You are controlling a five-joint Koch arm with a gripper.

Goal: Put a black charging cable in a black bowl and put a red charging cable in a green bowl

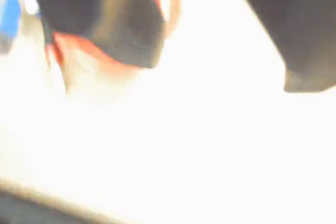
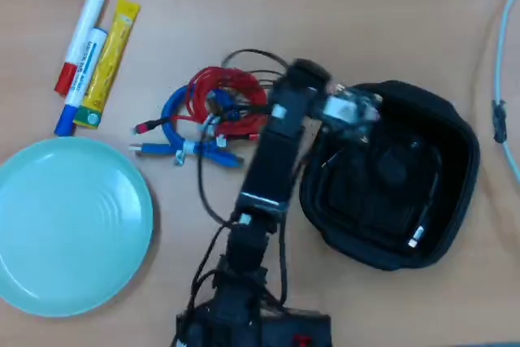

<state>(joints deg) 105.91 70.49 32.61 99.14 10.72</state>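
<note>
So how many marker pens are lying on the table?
2. The red-capped white marker pen and the blue-capped white marker pen lie side by side at the overhead view's top left, beside a yellow packet.

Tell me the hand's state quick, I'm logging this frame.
Hand: half open, jaws partly apart, nothing between them; the red charging cable shows behind one jaw.
</note>
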